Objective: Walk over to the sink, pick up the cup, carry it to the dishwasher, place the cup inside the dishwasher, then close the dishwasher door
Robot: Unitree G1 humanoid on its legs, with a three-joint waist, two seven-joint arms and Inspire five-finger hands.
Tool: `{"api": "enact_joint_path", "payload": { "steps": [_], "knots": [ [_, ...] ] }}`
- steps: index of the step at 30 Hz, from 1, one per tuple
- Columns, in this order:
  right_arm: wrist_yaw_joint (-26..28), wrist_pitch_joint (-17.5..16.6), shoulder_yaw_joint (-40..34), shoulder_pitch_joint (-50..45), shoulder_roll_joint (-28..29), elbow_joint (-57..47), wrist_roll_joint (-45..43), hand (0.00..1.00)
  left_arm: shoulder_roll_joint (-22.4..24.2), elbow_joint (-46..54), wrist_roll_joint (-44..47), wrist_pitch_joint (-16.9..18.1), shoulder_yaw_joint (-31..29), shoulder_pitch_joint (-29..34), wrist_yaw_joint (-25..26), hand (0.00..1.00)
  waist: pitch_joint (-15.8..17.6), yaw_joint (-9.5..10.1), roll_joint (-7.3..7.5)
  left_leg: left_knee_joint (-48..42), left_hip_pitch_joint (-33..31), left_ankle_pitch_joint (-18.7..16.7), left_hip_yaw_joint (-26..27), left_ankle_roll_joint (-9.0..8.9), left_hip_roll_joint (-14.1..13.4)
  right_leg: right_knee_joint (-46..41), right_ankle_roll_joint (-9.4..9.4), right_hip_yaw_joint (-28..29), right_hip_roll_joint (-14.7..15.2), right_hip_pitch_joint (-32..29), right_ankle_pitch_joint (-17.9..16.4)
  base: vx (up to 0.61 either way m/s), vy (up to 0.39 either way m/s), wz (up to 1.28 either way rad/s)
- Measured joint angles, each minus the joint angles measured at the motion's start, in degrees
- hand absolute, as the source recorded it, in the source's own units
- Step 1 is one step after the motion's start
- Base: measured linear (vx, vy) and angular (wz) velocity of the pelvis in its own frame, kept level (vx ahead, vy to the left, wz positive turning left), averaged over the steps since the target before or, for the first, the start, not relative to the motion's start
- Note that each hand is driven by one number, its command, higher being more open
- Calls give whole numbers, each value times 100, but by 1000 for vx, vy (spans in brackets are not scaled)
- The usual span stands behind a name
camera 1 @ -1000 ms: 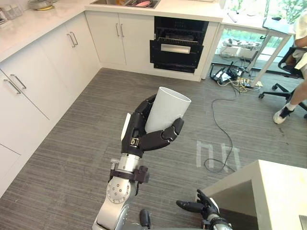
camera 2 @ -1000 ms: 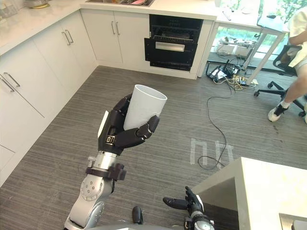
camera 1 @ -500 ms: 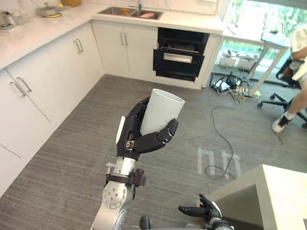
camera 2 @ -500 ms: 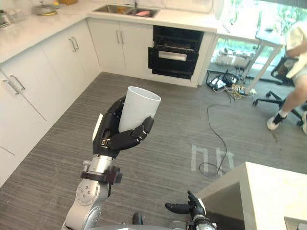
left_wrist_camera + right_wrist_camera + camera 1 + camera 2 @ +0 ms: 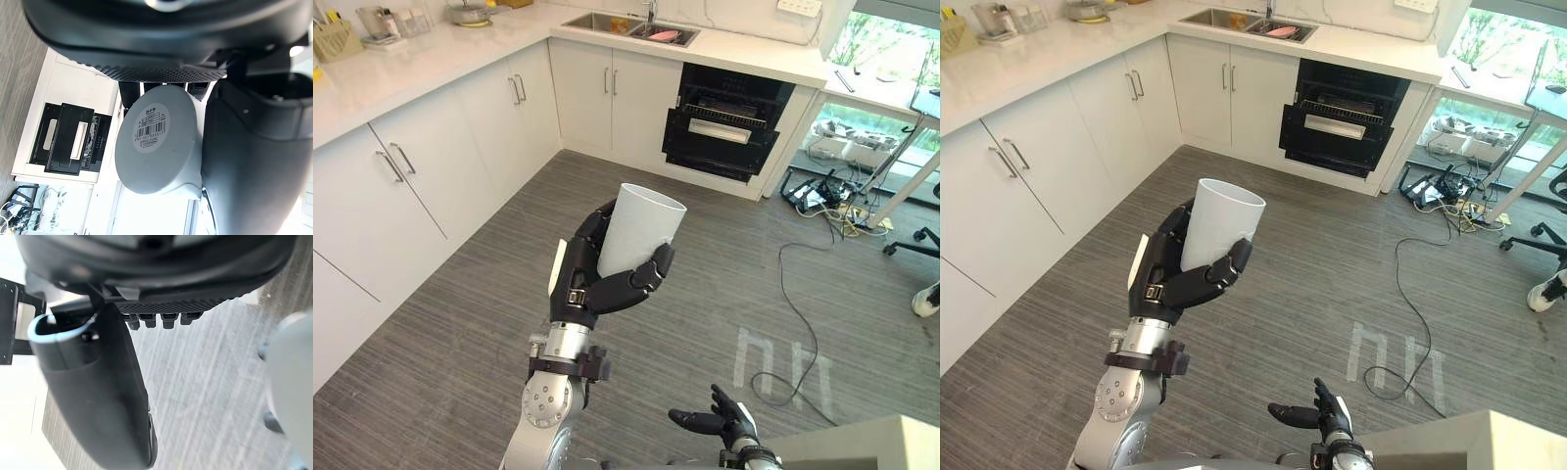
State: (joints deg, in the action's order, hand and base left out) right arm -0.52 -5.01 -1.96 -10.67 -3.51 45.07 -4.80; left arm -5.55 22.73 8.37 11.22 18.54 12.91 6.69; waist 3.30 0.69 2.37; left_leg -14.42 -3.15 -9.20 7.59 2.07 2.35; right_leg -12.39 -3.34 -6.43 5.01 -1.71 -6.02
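Keeps left hand (image 5: 579, 286) clamped round cup (image 5: 642, 227), right hand (image 5: 721, 424) low, fingers slack and apart. Edges nearer far open dishwasher (image 5: 728, 123): carrying underway.

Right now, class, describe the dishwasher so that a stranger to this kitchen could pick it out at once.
Find the white counter that runs along the far wall. Under it, just right of the sink, sits the dishwasher. It is the one black unit in a row of white cabinet doors, with a pale bar handle.
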Motion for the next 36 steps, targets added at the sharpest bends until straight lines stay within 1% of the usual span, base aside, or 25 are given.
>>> {"api": "enact_joint_path", "payload": {
  "steps": [1,4,7,14,18,20,21,22,27,28,32,36],
  "knots": [
    [-13,0,-2,-11,-18,2,4,100,0,0,0,0,-16,47,1,0,-10,15,10,46,116,-2,29,-3,-11,0,13,22,-12,82,9,157,16,8],
    [-1,-1,17,-20,-9,9,93,100,-3,1,2,1,-128,195,6,0,-56,126,15,94,255,-4,91,-7,-79,0,138,165,-93,167,112,107,25,-4],
    [8,-1,18,-17,29,82,218,100,-11,1,4,1,-141,331,11,0,-123,159,19,216,318,-4,89,-7,-111,1,163,179,-142,164,190,51,33,3],
    [9,-2,18,-33,65,316,220,100,-5,-1,65,0,-322,516,19,0,-158,160,50,328,307,-3,100,-7,-109,183,178,286,-202,165,212,-37,4,-5],
    [7,10,18,-115,61,450,219,100,-2,-10,69,0,-359,586,20,0,-185,142,61,339,146,20,97,29,-108,479,176,347,-204,166,208,-107,-73,-4],
    [6,14,18,-99,36,534,219,100,2,-44,69,0,-355,594,15,0,-200,124,62,336,64,28,85,7,-115,602,170,375,-212,164,204,-92,-87,-1],
    [7,17,17,-100,22,551,217,100,4,-60,69,0,-352,597,15,0,-202,115,56,335,55,41,78,-9,-128,621,159,374,-224,163,211,-36,-46,1],
    [-68,25,12,119,-180,647,217,100,-18,-126,69,-1,-578,626,9,0,-249,-49,-61,323,-118,185,3,-86,-348,744,283,463,-456,66,373,0,0,0],
    [-72,25,11,120,-181,647,217,100,-16,-128,72,-1,-574,626,9,0,-227,-39,-60,325,-135,199,3,-89,-340,772,283,448,-448,73,375,0,0,1],
    [-86,25,5,117,-180,650,216,100,-16,-179,94,9,-577,620,4,0,-223,-30,-70,394,-113,260,1,-88,-320,821,275,422,-428,89,397,3,3,9],
    [-200,29,4,165,-165,692,216,100,9,-798,301,-25,-575,588,-33,0,-186,-16,-129,872,93,566,-2,-78,-206,1084,223,312,-345,211,524,-3,8,9],
    [-306,86,2,330,-138,887,212,100,21,-1199,535,-133,-581,595,-32,0,-126,4,-202,980,97,626,23,-74,-190,1264,196,264,-313,272,612,-37,7,3]
  ]
}}
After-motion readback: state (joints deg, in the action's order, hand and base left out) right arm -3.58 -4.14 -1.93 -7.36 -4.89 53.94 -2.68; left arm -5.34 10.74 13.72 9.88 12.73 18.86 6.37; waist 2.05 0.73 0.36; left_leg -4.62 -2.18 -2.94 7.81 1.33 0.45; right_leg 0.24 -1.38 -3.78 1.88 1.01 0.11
